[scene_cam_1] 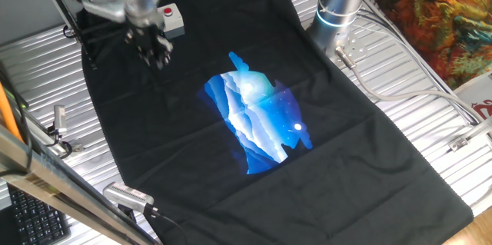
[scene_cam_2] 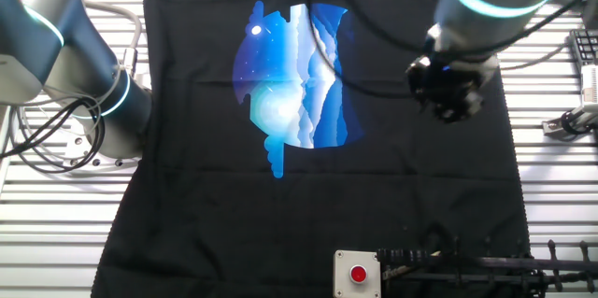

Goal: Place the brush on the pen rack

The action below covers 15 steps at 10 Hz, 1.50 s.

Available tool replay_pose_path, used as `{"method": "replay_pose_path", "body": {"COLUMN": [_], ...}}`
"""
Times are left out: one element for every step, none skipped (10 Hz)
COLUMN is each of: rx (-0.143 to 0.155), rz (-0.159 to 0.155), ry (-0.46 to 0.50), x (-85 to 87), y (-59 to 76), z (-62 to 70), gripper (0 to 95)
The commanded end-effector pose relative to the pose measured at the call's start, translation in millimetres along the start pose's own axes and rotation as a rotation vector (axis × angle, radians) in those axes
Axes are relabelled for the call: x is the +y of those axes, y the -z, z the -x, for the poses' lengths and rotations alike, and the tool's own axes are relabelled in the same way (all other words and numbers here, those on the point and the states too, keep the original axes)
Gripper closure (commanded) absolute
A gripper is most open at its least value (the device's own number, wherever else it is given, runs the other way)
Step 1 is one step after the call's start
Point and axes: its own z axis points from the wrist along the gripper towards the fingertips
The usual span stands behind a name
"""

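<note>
The hand [scene_cam_1: 154, 51] hangs at the upper left of one fixed view, dark fingers pointing down over a black cloth [scene_cam_1: 192, 153]; in the other fixed view it [scene_cam_2: 448, 92] shows at the upper right as a dark blurred lump under the arm's glowing blue ring. Whether its fingers are apart or together, and whether anything sits between them, I cannot tell: the dark hand merges with the dark cloth.

The brush cannot be made out with certainty in either view. The pen rack [scene_cam_2: 486, 262] lies along the bottom right edge of the other fixed view, a thin black rod frame, with something slim and pale near its left end that is too small to identify. In one fixed view the rack [scene_cam_1: 58, 3] stands at the upper left corner.

Just beside the rack sits a small grey box with a red button [scene_cam_2: 358, 274]. The cloth carries a blue and white print [scene_cam_1: 257, 122] at its middle and covers a ribbed metal bench [scene_cam_1: 400, 99].
</note>
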Motion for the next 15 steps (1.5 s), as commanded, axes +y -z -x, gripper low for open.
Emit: {"method": "replay_pose_path", "body": {"rx": [-0.007, -0.008, 0.002, 0.013, 0.014, 0.013, 0.015, 0.015, 0.013, 0.008, 0.006, 0.006, 0.010, 0.018, 0.017], "rz": [-0.009, -0.014, -0.023, -0.035, -0.036, -0.034, -0.036, -0.034, -0.033, -0.030, -0.029, -0.031, -0.037, -0.046, -0.053], "ry": [-0.002, -0.001, -0.003, -0.001, 0.001, 0.001, 0.003, 0.002, 0.002, 0.000, -0.003, -0.005, -0.005, -0.015, -0.010], "x": [1.0, 1.5, 1.8, 2.0, 2.0, 2.2, 2.9, 3.1, 3.1, 3.1, 3.1, 3.1, 3.1, 3.1, 3.1], "y": [-31.2, -35.4, -37.0, -38.0, -39.5, -40.0, -40.7, -40.9, -40.9, -40.6, -40.2, -40.1, -40.0, -40.0, -39.9], "z": [1.2, -0.2, -1.8, -3.4, -5.8, -6.6, -7.5, -7.7, -7.7, -7.7, -7.6, -7.5, -7.5, -7.5, -7.5], "gripper": [76.0, 76.0, 76.0, 76.0, 76.0, 76.0, 76.0, 76.0, 76.0, 76.0, 76.0, 76.0, 76.0, 76.0, 76.0]}}
